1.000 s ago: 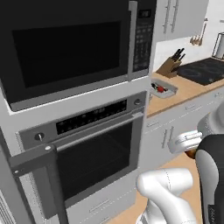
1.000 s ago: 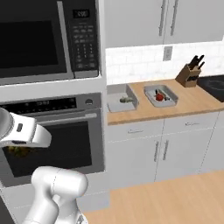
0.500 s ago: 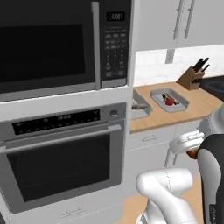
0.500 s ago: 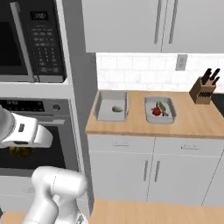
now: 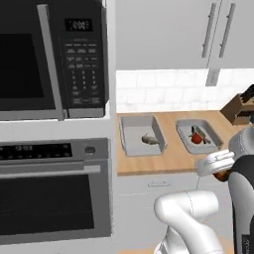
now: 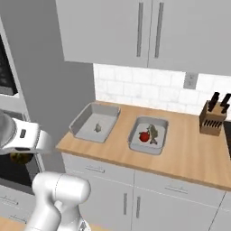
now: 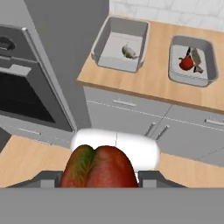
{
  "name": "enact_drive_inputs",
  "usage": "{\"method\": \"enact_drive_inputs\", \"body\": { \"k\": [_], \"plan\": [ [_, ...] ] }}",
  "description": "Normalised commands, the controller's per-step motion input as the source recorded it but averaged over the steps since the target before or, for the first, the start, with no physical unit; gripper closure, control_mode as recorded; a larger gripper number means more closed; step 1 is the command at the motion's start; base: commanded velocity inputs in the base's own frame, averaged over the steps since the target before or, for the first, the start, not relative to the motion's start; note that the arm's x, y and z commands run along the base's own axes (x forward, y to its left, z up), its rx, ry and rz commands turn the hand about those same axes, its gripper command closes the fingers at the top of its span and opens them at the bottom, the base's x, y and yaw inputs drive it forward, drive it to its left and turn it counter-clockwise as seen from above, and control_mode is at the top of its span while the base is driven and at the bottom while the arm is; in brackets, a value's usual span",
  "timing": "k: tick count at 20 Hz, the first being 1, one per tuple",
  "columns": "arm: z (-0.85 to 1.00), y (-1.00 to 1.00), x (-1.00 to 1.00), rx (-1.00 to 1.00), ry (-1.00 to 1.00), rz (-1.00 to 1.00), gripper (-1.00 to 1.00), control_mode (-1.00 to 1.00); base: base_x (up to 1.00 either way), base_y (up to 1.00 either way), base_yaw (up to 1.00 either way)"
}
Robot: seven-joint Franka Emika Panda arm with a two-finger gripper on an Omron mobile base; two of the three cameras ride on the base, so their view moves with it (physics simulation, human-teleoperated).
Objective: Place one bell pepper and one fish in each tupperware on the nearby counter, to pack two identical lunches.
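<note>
Base has swung right; both smooth grey tubs (image 6: 94, 123) (image 6: 149, 135) lie lengthwise away from me on the wooden tabletop (image 6: 189, 149); my tool (image 7: 98, 175) pinches a glossy pepper (image 7: 98, 167).

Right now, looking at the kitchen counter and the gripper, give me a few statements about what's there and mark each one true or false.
1. The left tupperware holds a fish and no pepper. True.
2. The right tupperware holds nothing. False: a red bell pepper and a second fish lie in it.
3. The gripper holds a red-and-green bell pepper. True.
4. The knife block stands between the two tubs. False: it stands at the right end of the counter, beyond both.
5. The held pepper already sits in a tub. False: it is off the counter, in front of the cabinets.
</note>
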Motion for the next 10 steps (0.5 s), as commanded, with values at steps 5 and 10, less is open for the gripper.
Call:
{"method": "enact_drive_inputs", "body": {
  "k": [5,10],
  "plan": [
    [0.00,0.00,0.00,0.00,0.00,0.00,1.00,1.00,0.95,-0.30,0.37],
    [0.00,0.00,0.00,0.00,0.00,0.00,1.00,1.00,0.39,-0.18,0.18]
  ]
}}
